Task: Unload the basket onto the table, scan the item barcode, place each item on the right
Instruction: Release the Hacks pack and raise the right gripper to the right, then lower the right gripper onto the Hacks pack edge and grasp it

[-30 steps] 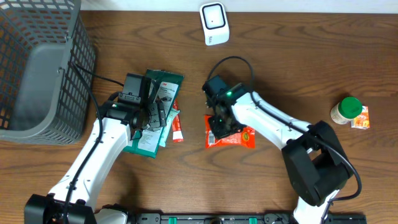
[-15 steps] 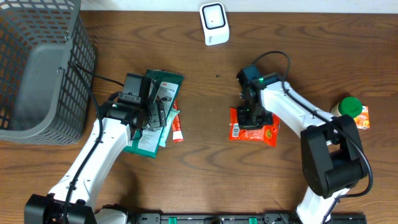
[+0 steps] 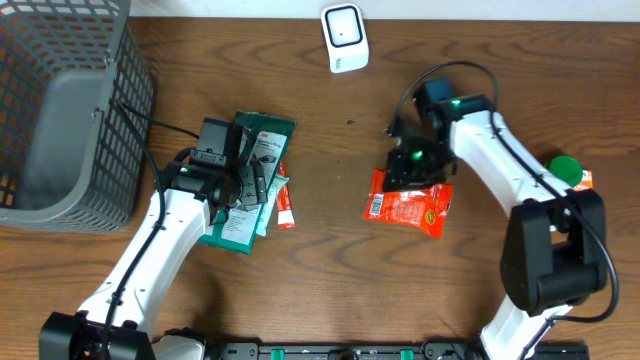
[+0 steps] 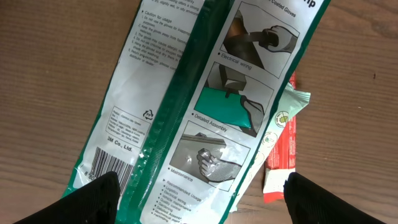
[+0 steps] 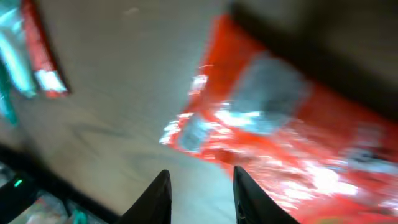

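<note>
Red packet is found flat on the bench, right of centre, well apart from the far scanner; scanning is judged outstanding. Right tool, parted and empty, is poised above it; left tool is spread wide.

The glove pack reads "Coated Gloves", "Caution for usage", "Electrical wiring", "Detailed Assembly", "Maintenance" and "3M Co., Ltd."; a barcode sits beneath that last line.

Wooden table, mesh basket (left corner), white scanner, green glove packets, slim red packet, red snack bag, green-lidded jar, orange box.
</note>
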### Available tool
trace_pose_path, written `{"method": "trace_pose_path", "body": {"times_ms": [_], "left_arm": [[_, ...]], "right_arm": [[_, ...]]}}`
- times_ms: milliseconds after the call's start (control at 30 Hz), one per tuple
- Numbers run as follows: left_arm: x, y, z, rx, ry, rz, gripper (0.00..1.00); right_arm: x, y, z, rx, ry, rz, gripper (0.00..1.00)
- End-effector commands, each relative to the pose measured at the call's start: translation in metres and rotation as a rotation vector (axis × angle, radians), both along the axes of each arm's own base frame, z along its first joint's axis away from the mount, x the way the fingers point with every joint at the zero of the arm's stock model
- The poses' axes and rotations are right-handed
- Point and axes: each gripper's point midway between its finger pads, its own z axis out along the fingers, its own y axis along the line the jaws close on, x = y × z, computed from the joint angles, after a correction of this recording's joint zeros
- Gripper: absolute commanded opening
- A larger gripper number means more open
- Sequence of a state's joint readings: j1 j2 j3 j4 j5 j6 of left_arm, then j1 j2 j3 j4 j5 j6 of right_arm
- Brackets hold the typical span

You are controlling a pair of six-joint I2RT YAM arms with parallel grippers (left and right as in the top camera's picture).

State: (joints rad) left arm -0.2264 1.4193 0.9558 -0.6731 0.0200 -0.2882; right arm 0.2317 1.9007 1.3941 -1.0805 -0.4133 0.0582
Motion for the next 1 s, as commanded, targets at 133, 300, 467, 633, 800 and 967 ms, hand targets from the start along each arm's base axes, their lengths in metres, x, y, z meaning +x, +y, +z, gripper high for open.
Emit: {"method": "trace_pose_path", "body": {"times_ms": [133,300,467,633,800,967], "left_arm": [[-0.001,0.001,-0.001,0.007,0.004,0.0,0.85],[-0.001,0.001,-0.001,0.007,0.004,0.001,0.85],[0.0,0.001,-0.001,0.007,0.003,0.001,0.85],[0.0,0.001,-0.001,0.007,0.003,0.001,0.85],[-0.001,0.001,-0.001,0.007,0.004,0.001,0.85],[-0.001,0.001,-0.001,0.007,0.004,0.001,0.85]], "right_arm": [[0.048,-0.071,-0.005,-0.125,-0.147,-0.178,0.3],[0.051,-0.08,-0.019,-0.126,-0.168,-0.205,0.34],[0.023,-0.081,-0.05,-0.137,-0.092,-0.233,0.31],[-0.025,-0.06,-0.049,-0.084,0.103,-0.215,0.26],[-0.04,-0.051,-0.043,-0.062,0.149,-0.169,0.31],[-0.026,-0.046,-0.011,0.037,0.083,-0.168,0.46]]}}
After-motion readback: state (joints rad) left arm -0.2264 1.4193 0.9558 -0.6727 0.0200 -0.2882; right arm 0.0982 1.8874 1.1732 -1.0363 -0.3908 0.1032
